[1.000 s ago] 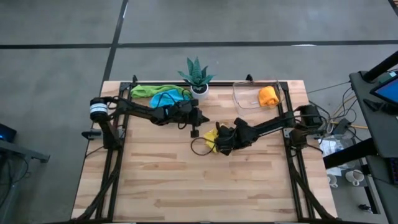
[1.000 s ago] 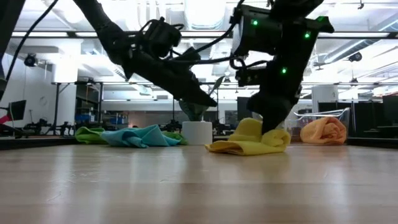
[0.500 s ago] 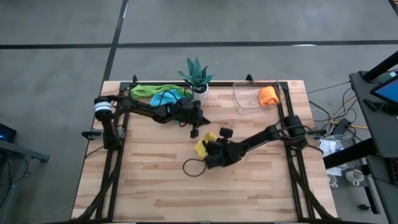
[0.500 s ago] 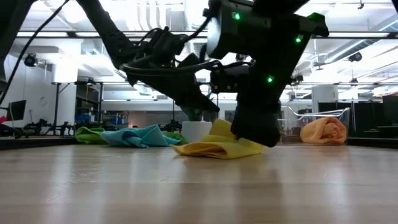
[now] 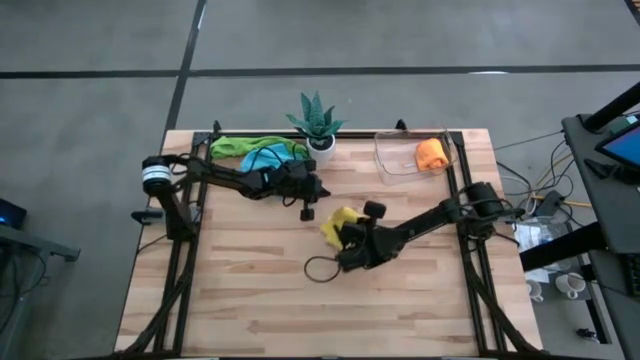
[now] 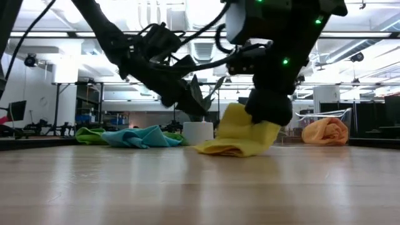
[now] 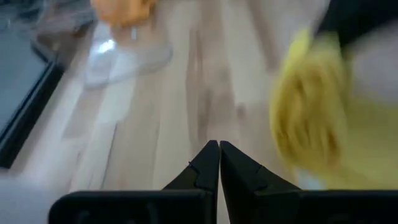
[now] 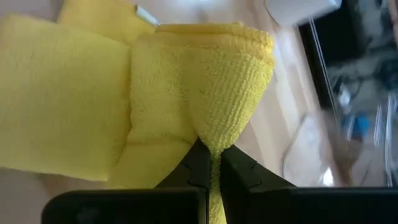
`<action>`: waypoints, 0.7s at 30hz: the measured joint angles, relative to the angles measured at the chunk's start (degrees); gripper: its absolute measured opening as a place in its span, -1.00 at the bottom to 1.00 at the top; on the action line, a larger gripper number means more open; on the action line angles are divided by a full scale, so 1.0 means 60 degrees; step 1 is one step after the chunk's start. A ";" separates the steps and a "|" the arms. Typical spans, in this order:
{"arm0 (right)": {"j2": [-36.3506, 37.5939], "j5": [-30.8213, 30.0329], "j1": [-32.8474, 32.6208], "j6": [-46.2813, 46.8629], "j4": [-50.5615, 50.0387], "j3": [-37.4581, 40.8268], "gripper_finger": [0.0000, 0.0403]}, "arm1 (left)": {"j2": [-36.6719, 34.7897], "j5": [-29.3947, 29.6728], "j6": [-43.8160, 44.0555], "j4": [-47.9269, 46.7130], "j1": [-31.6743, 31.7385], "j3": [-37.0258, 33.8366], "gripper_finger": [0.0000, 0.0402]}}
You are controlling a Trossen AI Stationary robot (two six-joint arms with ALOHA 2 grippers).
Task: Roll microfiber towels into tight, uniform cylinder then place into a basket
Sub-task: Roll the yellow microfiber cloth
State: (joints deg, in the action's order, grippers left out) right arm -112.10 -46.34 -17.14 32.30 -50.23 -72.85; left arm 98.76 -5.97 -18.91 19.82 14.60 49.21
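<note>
A yellow towel (image 5: 338,224) lies partly folded at the table's middle, with my right gripper (image 5: 348,243) shut on it. Just to the towel's left and farther back, my left gripper (image 5: 307,211) hovers shut and holds nothing; in its own wrist view (image 7: 219,153) the towel (image 7: 311,118) shows ahead. The clear basket (image 5: 402,158) stands at the far right with an orange towel roll (image 5: 431,153) inside. A green towel (image 5: 233,146) and a light blue towel (image 5: 268,156) lie crumpled at the far left. My right gripper pinches a bunched fold of the yellow towel (image 8: 214,134) between its two fingers, several layers thick. The fingers slant down from the table's right. The held part stands raised (image 6: 240,122), while the towel's lower layers (image 6: 225,149) lie on the table.
A spiky green plant in a white pot (image 5: 318,122) stands at the far edge between the crumpled towels and the basket. A black cable loop (image 5: 320,268) lies by the right gripper. Bare wood stretches along the near half of the table (image 5: 300,310).
My right gripper has swung toward the table's near edge while turning at the wrist, keeping hold of the yellow towel. The towel was dragged flat toward the left, then its held part rose again while its lower layers stayed on the table.
</note>
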 joint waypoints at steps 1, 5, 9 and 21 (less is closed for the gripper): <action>0.0137 0.0054 0.0110 0.0238 -0.0039 0.0132 -0.96 | -0.0044 0.0434 -0.0194 -0.0299 -0.0162 -0.0010 -1.00; 0.0872 0.0457 0.0756 0.1108 -0.0076 0.0611 -0.96 | -0.0055 0.1552 -0.0755 -0.0781 -0.0916 -0.0010 -1.00; 0.1465 0.0908 0.1384 0.1648 0.0018 0.1017 -0.96 | 0.0264 0.1664 -0.0912 -0.0314 -0.1509 -0.0009 -1.00; 0.1712 0.1715 0.2038 0.3156 0.0204 0.1812 -0.95 | 0.2972 0.1740 -0.0955 0.0902 -0.1357 0.1621 -1.00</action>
State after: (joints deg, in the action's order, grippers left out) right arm -101.83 -36.05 -4.91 51.24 -49.01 -61.97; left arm 116.59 4.47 -24.64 25.23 6.46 58.94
